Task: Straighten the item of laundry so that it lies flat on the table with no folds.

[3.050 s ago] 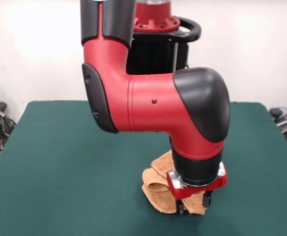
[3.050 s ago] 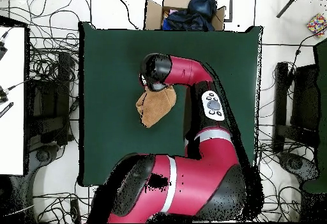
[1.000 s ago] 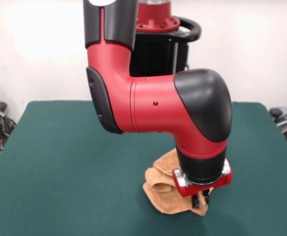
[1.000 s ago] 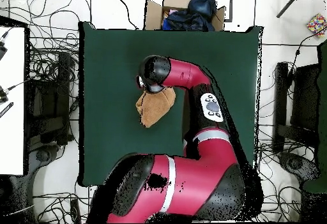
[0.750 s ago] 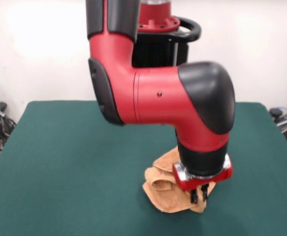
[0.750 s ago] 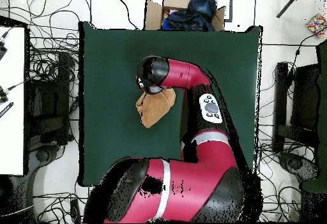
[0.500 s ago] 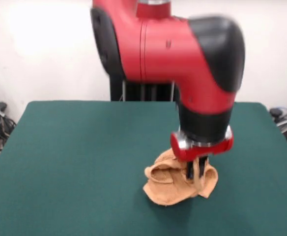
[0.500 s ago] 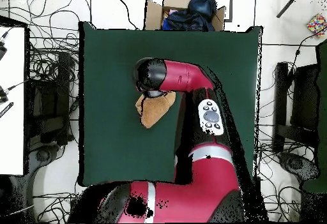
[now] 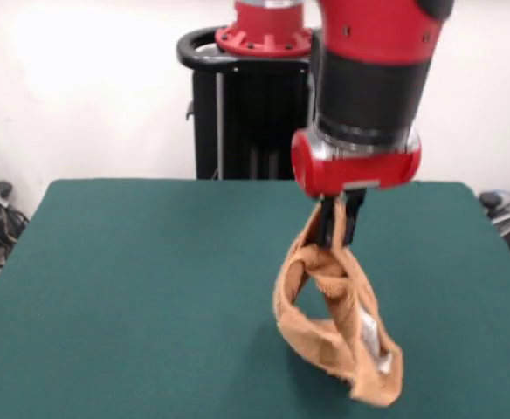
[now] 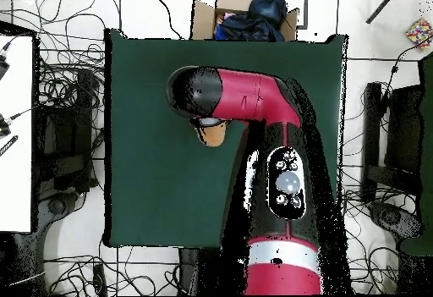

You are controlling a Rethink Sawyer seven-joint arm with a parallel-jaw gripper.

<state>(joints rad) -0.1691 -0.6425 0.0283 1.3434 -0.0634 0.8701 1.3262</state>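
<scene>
I have raised the gripper [image 9: 341, 229]; its fingers pinch the washcloth [image 9: 335, 327], now hanging bunched above the tabletop [image 9: 133, 288] right of centre. Folds remain; spreading is still required.

The washcloth [image 9: 334, 332] is orange-tan terry, with a small white tag showing near its lower end. The counter [image 9: 133, 288] wears a plain dark green cloth. The arm [image 9: 368, 78] is red with black sections, and the gripper's fingers are black.
</scene>
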